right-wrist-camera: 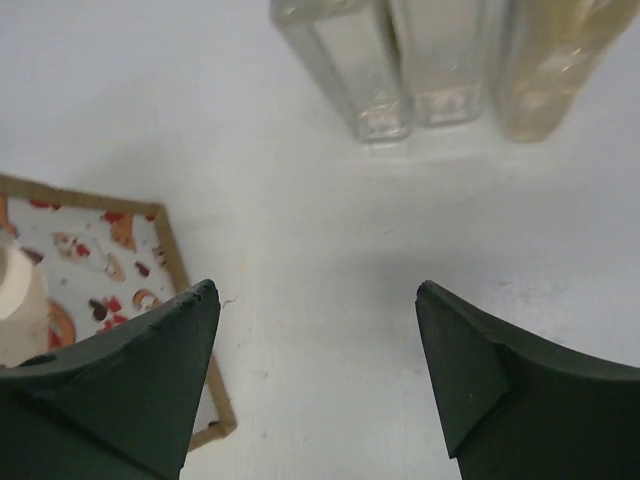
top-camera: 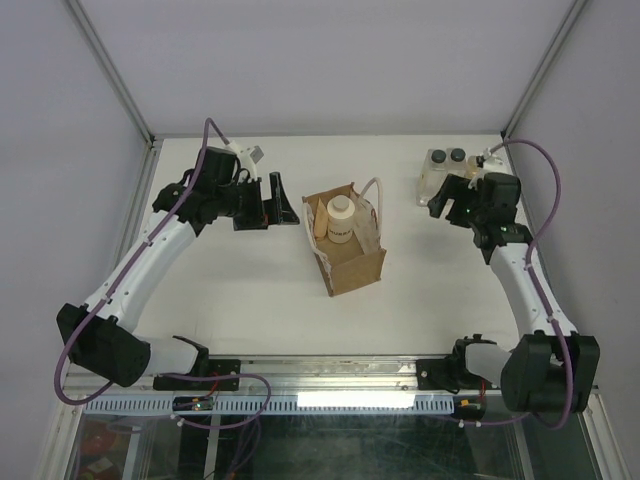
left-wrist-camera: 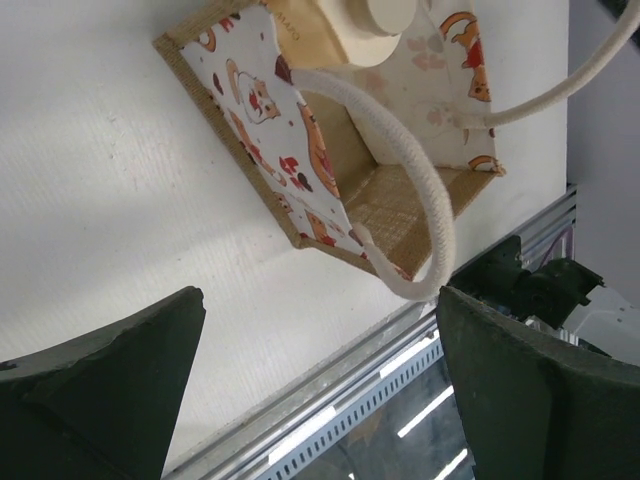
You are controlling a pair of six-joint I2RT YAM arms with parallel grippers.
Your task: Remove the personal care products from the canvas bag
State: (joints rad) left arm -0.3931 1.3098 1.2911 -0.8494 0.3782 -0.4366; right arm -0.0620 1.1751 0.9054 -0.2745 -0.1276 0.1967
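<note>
The canvas bag (top-camera: 350, 260) stands open mid-table, its pale handles hanging loose. A whitish bottle (top-camera: 340, 218) stands inside it, with a tan shape beside it that I cannot identify. Two clear bottles with black caps (top-camera: 448, 165) and a slim yellowish bottle (top-camera: 478, 162) lie together at the back right. My left gripper (top-camera: 280, 205) is open and empty, left of the bag. My right gripper (top-camera: 450, 203) is open and empty, just in front of those bottles. The right wrist view shows the clear bottles (right-wrist-camera: 345, 60) and the yellowish one (right-wrist-camera: 550, 65) beyond my gripper (right-wrist-camera: 315, 288).
The left wrist view shows the bag's patterned panel (left-wrist-camera: 270, 110), a rope handle (left-wrist-camera: 400, 170), the bottle cap (left-wrist-camera: 375, 25) and the table's metal front rail (left-wrist-camera: 330, 400) past my gripper (left-wrist-camera: 318, 300). The bag's corner (right-wrist-camera: 185, 280) lies left of my right fingers. Walls enclose the table.
</note>
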